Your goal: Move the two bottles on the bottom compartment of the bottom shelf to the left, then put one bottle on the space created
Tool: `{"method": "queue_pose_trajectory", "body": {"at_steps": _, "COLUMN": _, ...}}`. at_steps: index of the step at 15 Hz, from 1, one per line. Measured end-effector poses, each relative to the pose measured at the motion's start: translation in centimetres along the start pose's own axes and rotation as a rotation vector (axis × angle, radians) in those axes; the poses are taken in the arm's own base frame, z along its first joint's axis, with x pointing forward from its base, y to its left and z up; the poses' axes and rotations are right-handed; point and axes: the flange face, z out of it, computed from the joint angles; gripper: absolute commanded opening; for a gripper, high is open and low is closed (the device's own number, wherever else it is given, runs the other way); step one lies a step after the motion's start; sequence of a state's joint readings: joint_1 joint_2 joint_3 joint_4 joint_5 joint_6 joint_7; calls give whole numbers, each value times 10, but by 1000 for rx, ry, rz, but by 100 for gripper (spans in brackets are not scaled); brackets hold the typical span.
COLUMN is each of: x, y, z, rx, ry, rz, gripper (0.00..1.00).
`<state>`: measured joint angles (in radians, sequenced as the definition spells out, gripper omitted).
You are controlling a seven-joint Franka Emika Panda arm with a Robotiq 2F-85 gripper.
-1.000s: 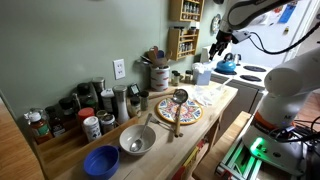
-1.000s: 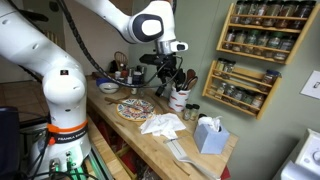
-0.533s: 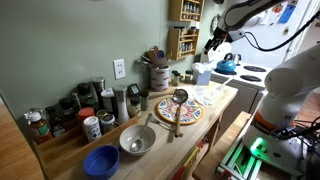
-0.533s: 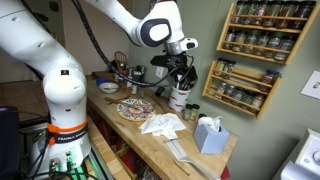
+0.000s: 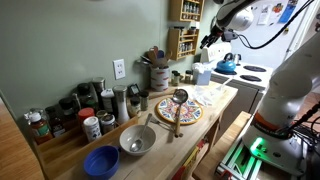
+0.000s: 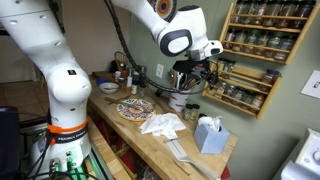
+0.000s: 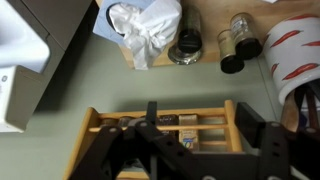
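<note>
The small brown spice rack hangs on the wall in both exterior views [image 5: 183,42] [image 6: 240,88], with tiny bottles in its tiers. Its bottom compartment [image 6: 232,101] holds small bottles. My gripper [image 6: 206,73] hovers in the air just in front of the rack, apart from it; it also shows in an exterior view [image 5: 208,40]. In the wrist view the gripper [image 7: 185,142] is open and empty, its dark fingers framing the rack [image 7: 232,120]. Labelled bottles [image 7: 140,123] sit behind the rack's rails, partly hidden by my fingers.
A larger wooden rack [image 6: 262,30] hangs above. On the counter stand a utensil crock [image 6: 180,98], a patterned plate [image 6: 135,108], a white cloth [image 6: 160,124], a tissue box [image 6: 210,135] and bowls; a blue kettle [image 5: 226,64] sits on the stove.
My arm has swung across the counter toward the wall, bringing the gripper up close to the small rack. The gripper has begun to close.
</note>
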<state>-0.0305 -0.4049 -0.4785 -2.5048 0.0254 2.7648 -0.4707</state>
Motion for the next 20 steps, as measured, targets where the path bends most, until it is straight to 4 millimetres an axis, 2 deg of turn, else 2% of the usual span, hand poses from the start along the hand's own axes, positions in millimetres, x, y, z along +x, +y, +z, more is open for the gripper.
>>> {"method": "queue_pose_trajectory", "body": {"at_steps": 5, "x": 39, "y": 24, "z": 18, "rx": -1, "ry": 64, "rz": 20, "gripper": 11}}
{"method": "queue_pose_trajectory", "body": {"at_steps": 7, "x": 53, "y": 31, "z": 24, "rx": -1, "ry": 90, "rz": 5, "gripper": 0}}
{"method": "queue_pose_trajectory", "body": {"at_steps": 14, "x": 88, "y": 43, "z": 49, "rx": 8, "ry": 167, "rz": -73, "gripper": 0}}
{"method": "queue_pose_trajectory", "body": {"at_steps": 17, "x": 91, "y": 46, "z": 64, "rx": 4, "ry": 191, "rz": -125, "gripper": 0}}
{"method": "queue_pose_trajectory", "body": {"at_steps": 20, "x": 86, "y": 50, "z": 83, "rx": 26, "ry": 196, "rz": -159, "gripper": 1}}
